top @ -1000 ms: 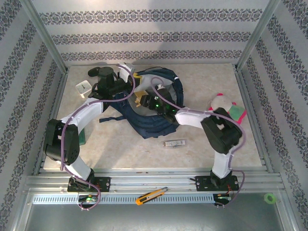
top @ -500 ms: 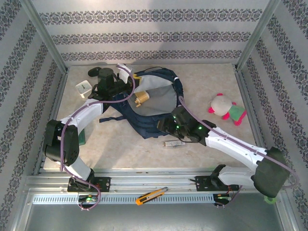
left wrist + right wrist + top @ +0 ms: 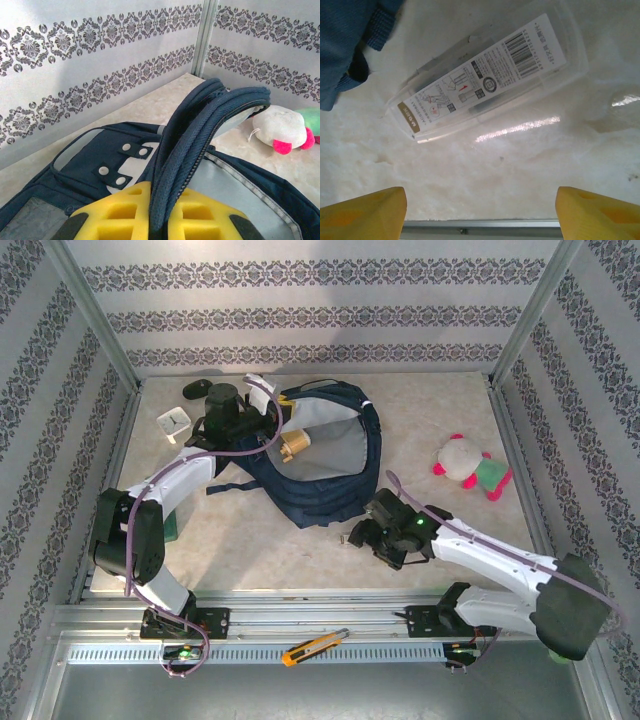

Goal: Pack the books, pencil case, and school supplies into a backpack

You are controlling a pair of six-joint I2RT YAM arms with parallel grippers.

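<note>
Left gripper (image 3: 159, 220) pinches backpack (image 3: 100, 150) rim. Right gripper (image 3: 480, 212) spread wide over clear case (image 3: 485, 80); wrist view reveals barcode label (image 3: 522, 50).

Near the far edge of the marbled beige table (image 3: 250, 540), the backpack (image 3: 325, 465) is navy blue with pale grey lining and white-grey trim patches. Near its front edge, the slim bar (image 3: 485, 80) is a clear case with a white, black-barcoded label; the plush toy (image 3: 468, 465) by the right edge is white, pink and green. Dark damask stripes band the grey-white walls (image 3: 300, 320).
</note>
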